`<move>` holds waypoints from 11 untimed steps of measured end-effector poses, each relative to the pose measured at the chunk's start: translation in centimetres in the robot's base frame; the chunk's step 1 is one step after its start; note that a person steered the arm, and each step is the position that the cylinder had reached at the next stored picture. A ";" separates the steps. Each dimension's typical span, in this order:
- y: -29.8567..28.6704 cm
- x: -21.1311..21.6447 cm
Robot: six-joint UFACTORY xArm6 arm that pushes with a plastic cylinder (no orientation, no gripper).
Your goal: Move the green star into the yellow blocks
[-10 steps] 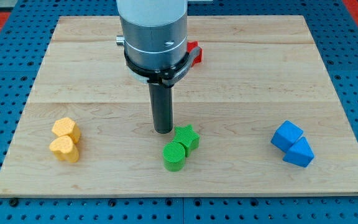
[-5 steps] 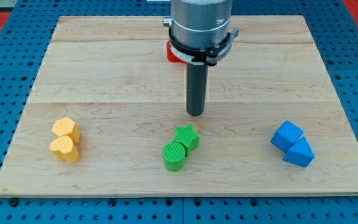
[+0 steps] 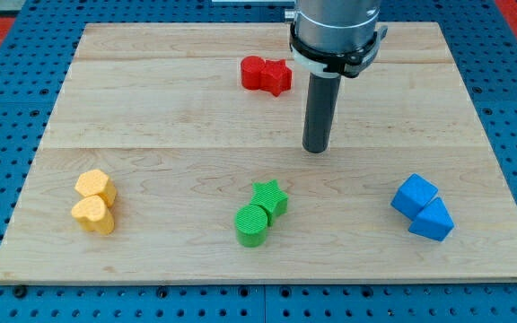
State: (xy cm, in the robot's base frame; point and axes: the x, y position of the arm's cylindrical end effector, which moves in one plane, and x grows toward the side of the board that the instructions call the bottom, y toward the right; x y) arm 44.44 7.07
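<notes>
The green star (image 3: 269, 196) lies near the bottom middle of the wooden board (image 3: 151, 99), touching a green round block (image 3: 252, 223) at its lower left. Two yellow blocks (image 3: 94, 202) sit together at the view's left, one above the other. My tip (image 3: 316, 149) is above and to the right of the green star, apart from it.
Two red blocks (image 3: 267, 74) lie near the view's top middle, left of the rod. Two blue blocks (image 3: 422, 207), one cube-like and one triangular, sit at the view's right. The board rests on a blue pegboard.
My tip has moved from the green star's upper left edge up and to the right, away from it. The red blocks are now uncovered. No block has moved.
</notes>
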 end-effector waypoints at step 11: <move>-14.2 11.5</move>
State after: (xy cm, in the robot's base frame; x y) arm 55.98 -7.10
